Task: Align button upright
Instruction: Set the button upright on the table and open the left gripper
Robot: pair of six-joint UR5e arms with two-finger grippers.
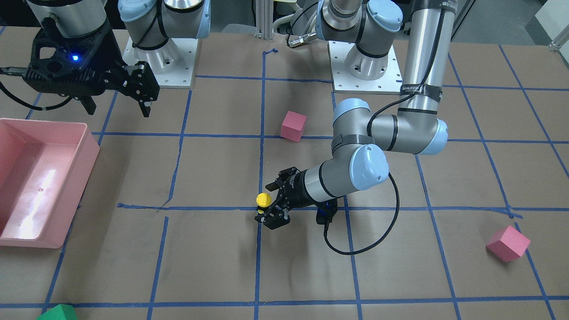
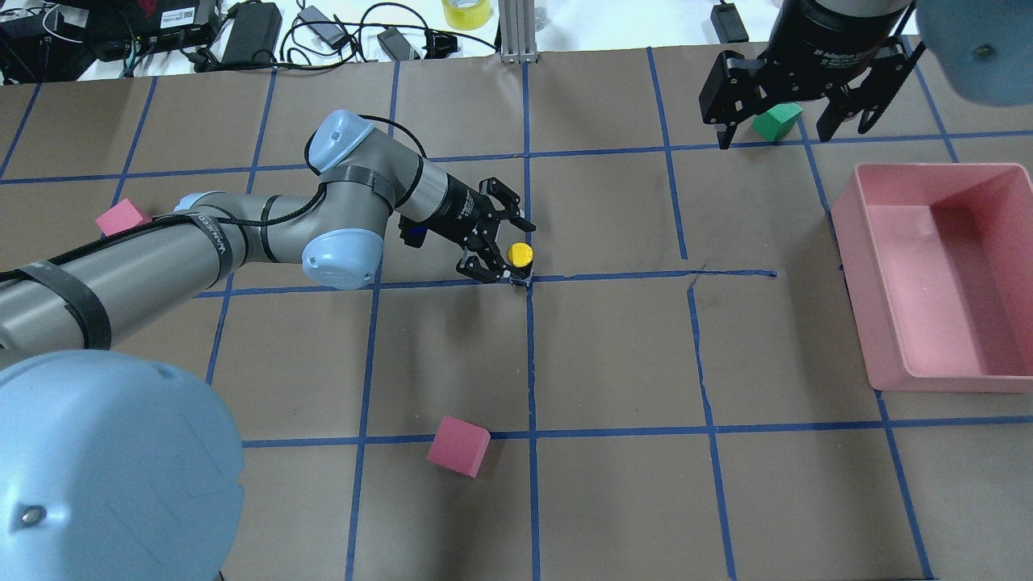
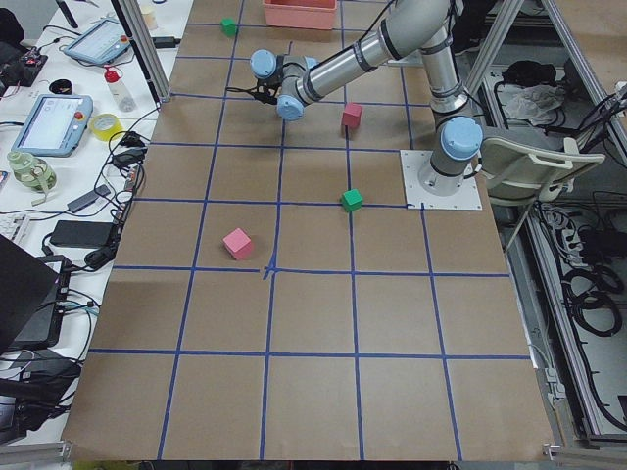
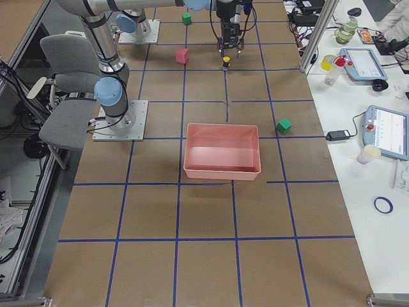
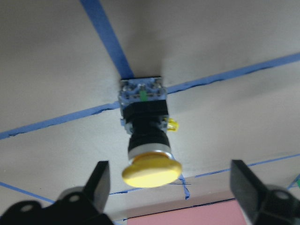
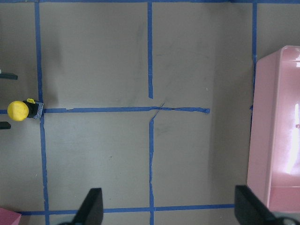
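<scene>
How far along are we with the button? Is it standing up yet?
Done, it seems: the button stands on its base at a tape crossing, yellow cap up. In hand: nothing is gripped. The left pincer is open with a finger on each side of the button, not touching it, and the right pincer is open, well away. Left: probably only backing the left arm off without knocking it.

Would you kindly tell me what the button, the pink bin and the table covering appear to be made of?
The button: the smooth yellow cap and black body look like plastic; its silvery base may be metal. The pink bin: moulded plastic, fairly glossy, judging by the glare on its floor. The table covering: matte brown with no shine, probably paper.
</scene>
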